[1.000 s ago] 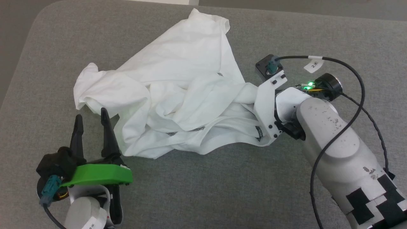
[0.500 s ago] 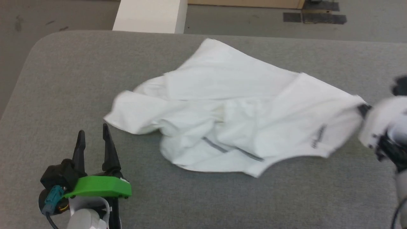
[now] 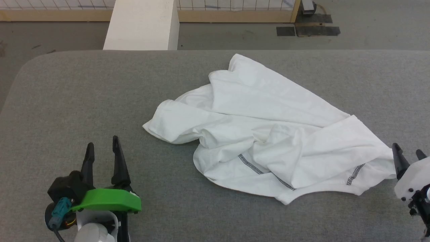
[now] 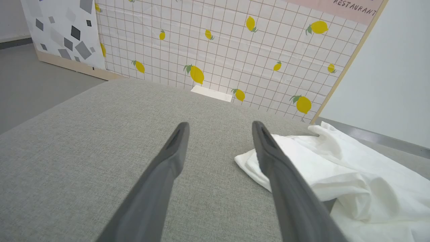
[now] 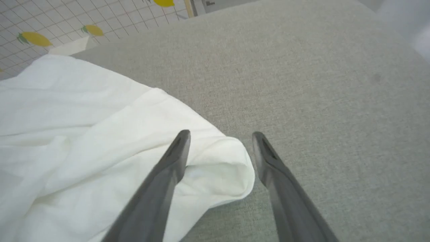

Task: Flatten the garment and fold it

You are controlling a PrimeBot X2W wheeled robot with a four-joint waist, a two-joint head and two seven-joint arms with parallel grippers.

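The garment [image 3: 265, 131] is a white shirt with dark zigzag stitching, lying crumpled and partly spread on the grey table [image 3: 84, 94]. My left gripper [image 3: 102, 151] stands open at the lower left, apart from the cloth. In the left wrist view the garment [image 4: 352, 178] lies to the right of my open left gripper [image 4: 218, 129]. My right gripper [image 3: 408, 151] sits at the right edge with its fingers spread, just beside the garment's right corner. In the right wrist view my right gripper [image 5: 220, 136] is open above a folded corner of the garment [image 5: 100, 134], not pinching it.
A white rectangular box [image 3: 142, 25] stands on the floor beyond the table's far edge. A tiled wall panel with lemons [image 4: 218, 50] rises behind the table. Bare grey table surface lies left of and in front of the garment.
The head camera has tilted up. My right gripper pulled the garment rightward, spreading it, then let go and now stands open at its right corner. The left gripper stayed put.
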